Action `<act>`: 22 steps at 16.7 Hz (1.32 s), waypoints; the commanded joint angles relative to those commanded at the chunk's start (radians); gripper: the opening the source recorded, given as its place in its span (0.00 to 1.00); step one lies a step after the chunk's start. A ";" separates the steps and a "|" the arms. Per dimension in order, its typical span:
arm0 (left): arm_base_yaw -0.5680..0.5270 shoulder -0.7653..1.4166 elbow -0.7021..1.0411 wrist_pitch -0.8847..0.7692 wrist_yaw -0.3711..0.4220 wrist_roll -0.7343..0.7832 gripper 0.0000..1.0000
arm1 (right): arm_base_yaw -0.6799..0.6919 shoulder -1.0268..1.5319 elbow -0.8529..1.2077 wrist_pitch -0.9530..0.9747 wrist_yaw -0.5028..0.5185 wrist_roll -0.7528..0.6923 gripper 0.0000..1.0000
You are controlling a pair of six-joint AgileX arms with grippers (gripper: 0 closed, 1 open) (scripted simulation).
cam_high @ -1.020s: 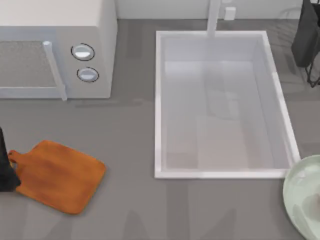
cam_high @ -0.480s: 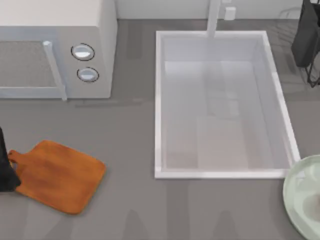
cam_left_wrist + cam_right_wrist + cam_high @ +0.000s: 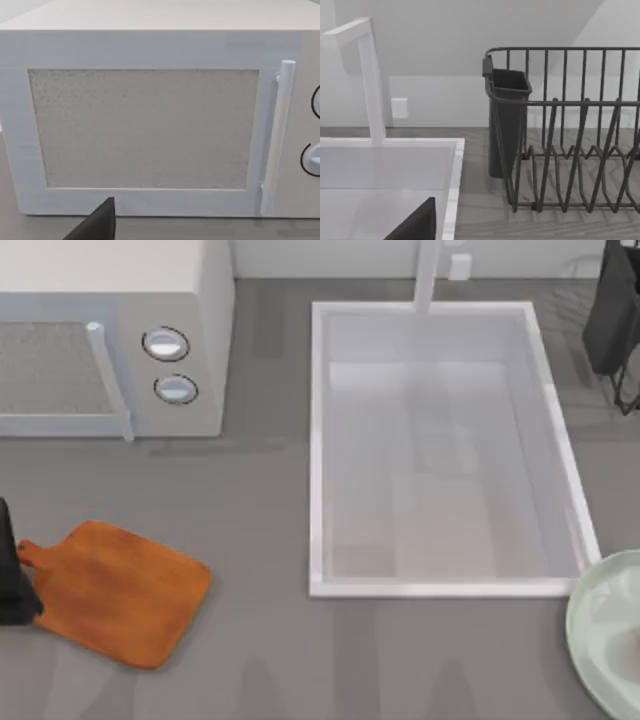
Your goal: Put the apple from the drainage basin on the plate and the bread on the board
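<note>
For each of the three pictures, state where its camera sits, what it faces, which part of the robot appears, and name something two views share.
Top view: above the table, looking down on the drainage basin, board, plate and microwave; the left arm is a dark shape at the left edge.
Left wrist view: on the left arm, facing the microwave door; a dark end effector part sits low.
Right wrist view: on the right arm, facing the basin's rim, faucet and dish rack.
Shared: top and left wrist views show the microwave.
</note>
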 joint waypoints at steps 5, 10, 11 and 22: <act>0.017 0.199 0.114 -0.124 0.001 0.032 1.00 | 0.000 0.000 0.000 0.000 0.000 0.000 1.00; 0.040 0.495 0.336 -0.294 0.006 0.084 1.00 | 0.000 0.000 0.000 0.000 0.000 0.000 1.00; 0.045 0.562 0.386 -0.333 0.006 0.096 1.00 | 0.000 0.000 0.000 0.000 0.000 0.000 1.00; 0.108 1.295 0.890 -0.772 0.005 0.235 1.00 | 0.000 0.000 0.000 0.000 0.000 0.000 1.00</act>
